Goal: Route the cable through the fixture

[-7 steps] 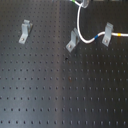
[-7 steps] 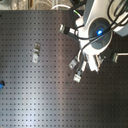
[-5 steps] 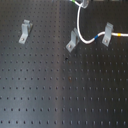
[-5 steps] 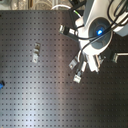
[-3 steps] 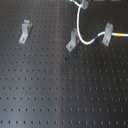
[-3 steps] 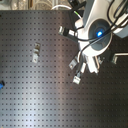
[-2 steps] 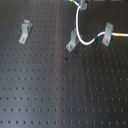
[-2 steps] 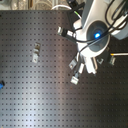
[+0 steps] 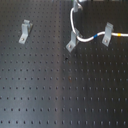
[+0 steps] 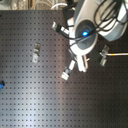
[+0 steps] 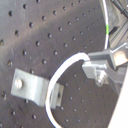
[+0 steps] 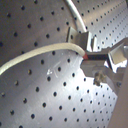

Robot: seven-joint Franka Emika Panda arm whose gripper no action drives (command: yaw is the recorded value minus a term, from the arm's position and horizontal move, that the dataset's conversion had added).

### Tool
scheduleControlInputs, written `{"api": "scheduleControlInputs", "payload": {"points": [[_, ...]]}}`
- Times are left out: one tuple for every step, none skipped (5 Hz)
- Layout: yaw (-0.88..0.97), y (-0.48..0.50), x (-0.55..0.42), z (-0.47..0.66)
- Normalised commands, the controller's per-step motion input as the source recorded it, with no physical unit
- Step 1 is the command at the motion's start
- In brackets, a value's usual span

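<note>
Cable (image 9: 73,22): white; loops down from gripper (image 9: 76,6) to middle fixture (image 9: 72,43), then runs toward the first exterior view's right. Gripper clamped on cable, arm overhead.

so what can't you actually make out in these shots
- Tool: cut off by the top edge in the first exterior view, hidden under the arm's body in the second exterior view; only the wrist views show it shut on the cable.
- Cable: its green band shows only in one wrist view; its far end runs off the first exterior view's right edge.
- Middle fixture: too blurred to tell whether the cable sits inside the clip or only passes beside it.
</note>
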Motion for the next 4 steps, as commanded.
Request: {"api": "scheduleControlInputs", "payload": {"points": [[0.0,0.0,0.0,0.03],[-0.05,-0.045,0.251,0.75],[-0.05,-0.006,0.13,0.28],[0.0,-0.052,0.015,0.0]]}}
